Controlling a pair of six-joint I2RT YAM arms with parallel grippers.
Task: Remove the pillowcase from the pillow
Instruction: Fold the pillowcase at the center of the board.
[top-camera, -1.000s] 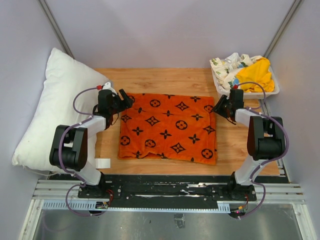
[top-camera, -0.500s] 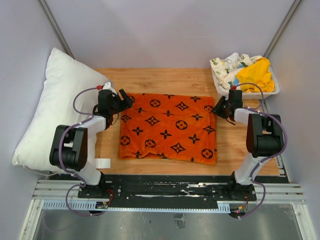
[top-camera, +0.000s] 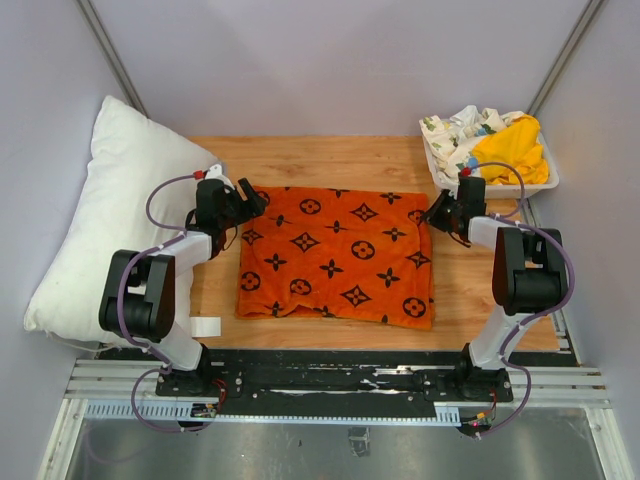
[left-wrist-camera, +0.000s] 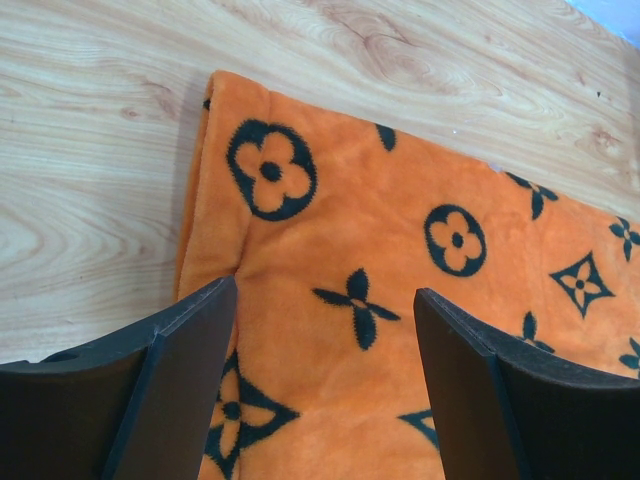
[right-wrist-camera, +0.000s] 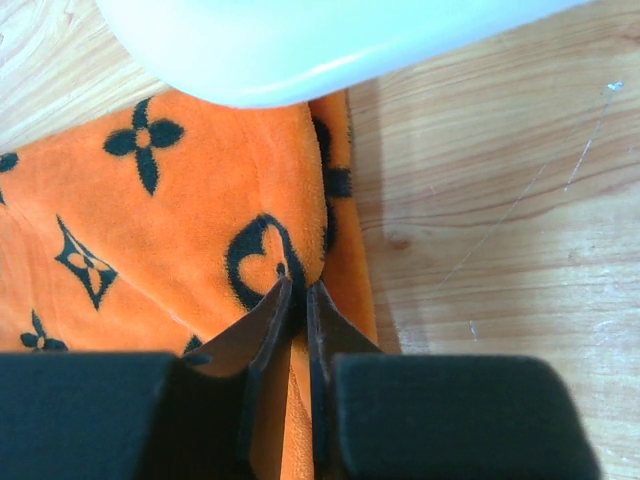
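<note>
Right end effector (right-wrist-camera: 297, 290) pinching the pillowcase (top-camera: 335, 255) corner!
My fingers have all but met on an orange fold. Just beyond them, the white bin (top-camera: 548, 182) holds a yellow cloth (top-camera: 512, 148) and a floral cloth (top-camera: 455, 132). My left end effector (left-wrist-camera: 325, 300) gapes wide above the opposite corner, with the pillow (top-camera: 110, 210) out to its left.

The orange, black-patterned pillowcase (top-camera: 335, 255) lies flat on the table (top-camera: 330, 160). The plump white pillow (top-camera: 105, 220) lies bare to its left.
</note>
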